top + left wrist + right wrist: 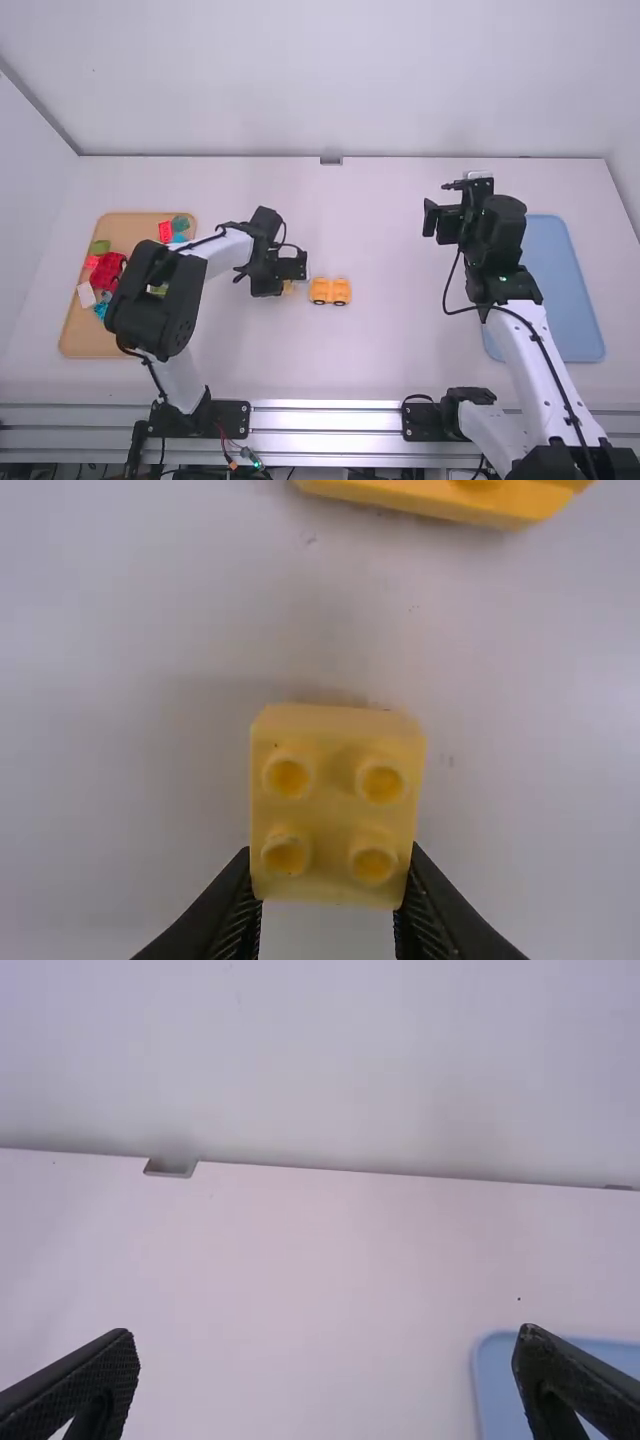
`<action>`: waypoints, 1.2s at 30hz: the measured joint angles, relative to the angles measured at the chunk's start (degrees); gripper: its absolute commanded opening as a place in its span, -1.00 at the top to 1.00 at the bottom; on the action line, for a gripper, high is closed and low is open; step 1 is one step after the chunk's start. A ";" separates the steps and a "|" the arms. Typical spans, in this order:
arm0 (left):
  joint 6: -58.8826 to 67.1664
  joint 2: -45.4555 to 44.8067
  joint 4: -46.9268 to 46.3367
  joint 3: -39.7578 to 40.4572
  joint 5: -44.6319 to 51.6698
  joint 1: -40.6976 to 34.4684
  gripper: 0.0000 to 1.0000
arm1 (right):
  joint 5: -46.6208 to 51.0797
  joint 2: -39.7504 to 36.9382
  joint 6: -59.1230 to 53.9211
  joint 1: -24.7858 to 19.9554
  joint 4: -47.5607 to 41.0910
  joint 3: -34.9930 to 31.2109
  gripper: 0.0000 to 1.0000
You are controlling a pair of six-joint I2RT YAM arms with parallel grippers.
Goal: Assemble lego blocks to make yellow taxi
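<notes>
White table (380, 370) is lying below. Left gripper (285, 280), near the high view's middle, is clamping and mostly hiding a yellow block (288, 288); right gripper (430, 218), right of centre, is holding fingers apart. Just right of the block, a wheeled yellow piece (330, 291) is standing.

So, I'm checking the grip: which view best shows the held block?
Left wrist view: the left gripper holds the yellow block, four studs visible. The high view gives a sliver; the right wrist view faces the table's far edge.
</notes>
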 measured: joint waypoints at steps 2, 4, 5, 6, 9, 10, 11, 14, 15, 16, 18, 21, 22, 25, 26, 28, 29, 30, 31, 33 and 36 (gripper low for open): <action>0.04 0.00 -0.13 -0.28 -0.02 0.00 -0.30 | 0.00 0.00 0.02 0.00 -0.02 0.00 -0.97; 0.17 0.00 0.28 -0.28 0.00 0.00 -0.99 | 0.02 0.00 0.02 0.00 -0.02 0.00 -0.97; 0.17 0.00 0.50 -0.28 0.02 0.00 -0.98 | 0.02 0.00 -0.04 0.00 0.00 0.00 -0.97; 0.17 0.00 0.63 -0.28 0.11 0.00 -0.98 | 0.04 0.00 0.20 0.00 0.00 0.00 -0.97; -0.33 0.00 -0.28 -0.13 1.01 0.00 -0.98 | 0.02 0.00 -0.04 0.00 0.00 0.00 -0.97; -0.52 0.00 -1.86 0.42 1.46 0.02 -0.98 | 0.02 0.00 0.09 0.00 0.00 0.00 -0.97; -0.66 0.00 -2.80 0.79 1.75 0.00 -0.98 | 0.04 0.00 0.11 0.00 0.00 0.00 -0.97; -1.01 0.00 -8.61 5.16 3.54 0.02 -0.98 | 0.02 0.00 0.15 0.00 -0.02 0.00 -0.97; -1.14 0.00 -9.18 5.70 3.74 0.00 -0.98 | 0.02 0.00 0.09 0.00 -0.02 0.00 -0.97; -1.36 -0.02 -12.55 9.42 5.20 0.00 -0.99 | 0.04 0.00 0.15 0.00 0.00 0.00 -0.97; -1.27 -0.04 -16.65 13.70 7.19 0.07 -0.99 | 0.00 0.00 0.11 0.00 0.00 0.00 -0.97; 1.86 -0.42 -21.59 20.94 11.78 0.22 -0.99 | -0.87 0.00 0.17 0.00 -0.02 0.00 -0.97; 3.30 -0.70 -22.21 23.10 13.66 0.22 -0.98 | -1.60 0.00 0.15 0.00 -0.07 0.00 -0.97; 5.27 -1.16 -20.28 25.70 17.66 0.22 -0.98 | -3.72 0.00 0.13 0.00 -0.04 0.00 -0.97; 5.90 -1.25 -18.69 26.36 19.78 0.22 -0.98 | -4.92 0.00 0.07 0.00 -0.02 0.00 -0.97; 6.95 -1.25 -18.05 26.93 22.45 0.22 -0.98 | -6.67 0.00 0.07 0.00 0.11 0.00 -0.97; 7.87 -1.25 -18.80 26.95 23.56 0.22 -0.98 | -7.67 0.00 0.00 0.00 0.24 0.00 -0.98; 9.31 -1.25 -20.39 26.95 24.48 0.26 -0.98 | -8.79 -0.02 0.09 0.00 0.39 0.00 -0.97; 10.36 -1.25 -21.51 26.93 24.94 0.37 -0.98 | -9.40 0.00 0.07 0.00 0.42 0.00 -0.97; 14.29 -1.25 -24.90 26.67 27.23 1.11 -0.99 | -11.02 0.00 0.11 0.00 0.52 0.00 -0.97; 20.24 -1.25 -26.91 25.14 30.82 3.78 -0.98 | -11.98 0.00 0.02 0.00 1.20 0.00 -0.97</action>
